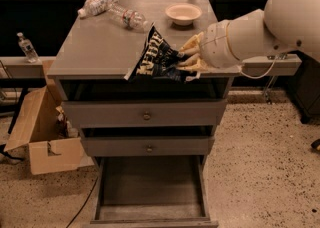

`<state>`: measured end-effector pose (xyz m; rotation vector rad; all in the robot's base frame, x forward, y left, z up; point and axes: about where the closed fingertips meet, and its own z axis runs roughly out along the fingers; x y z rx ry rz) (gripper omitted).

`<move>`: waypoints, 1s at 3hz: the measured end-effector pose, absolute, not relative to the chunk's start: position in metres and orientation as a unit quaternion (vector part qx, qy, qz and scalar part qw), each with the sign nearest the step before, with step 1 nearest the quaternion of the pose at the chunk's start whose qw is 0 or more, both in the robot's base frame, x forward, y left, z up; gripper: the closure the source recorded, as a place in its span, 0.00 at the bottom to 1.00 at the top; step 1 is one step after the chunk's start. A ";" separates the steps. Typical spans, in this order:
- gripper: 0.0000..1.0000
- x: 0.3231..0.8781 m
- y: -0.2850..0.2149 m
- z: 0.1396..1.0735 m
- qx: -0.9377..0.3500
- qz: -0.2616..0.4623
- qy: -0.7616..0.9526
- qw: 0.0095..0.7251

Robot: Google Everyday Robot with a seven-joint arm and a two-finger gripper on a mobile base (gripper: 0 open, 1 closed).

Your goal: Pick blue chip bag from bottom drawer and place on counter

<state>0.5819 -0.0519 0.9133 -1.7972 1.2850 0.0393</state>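
My gripper (189,58) is shut on the blue chip bag (156,59), a crumpled dark blue foil bag with white lettering. It holds the bag over the front right part of the counter (95,47), at about the level of the front edge. The white arm reaches in from the right. The bottom drawer (150,187) is pulled open below and its grey floor is bare.
Two clear plastic bottles (115,9) lie at the back left of the counter and a small white bowl (183,13) sits at the back right. An open cardboard box (42,137) stands on the floor to the left. Another bottle (26,47) stands on a left shelf.
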 end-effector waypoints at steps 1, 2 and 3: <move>1.00 0.582 -0.052 0.913 -0.727 0.016 0.520 0.449; 1.00 0.609 -0.040 0.923 -0.730 0.019 0.511 0.453; 1.00 0.643 -0.023 0.940 -0.732 0.020 0.503 0.458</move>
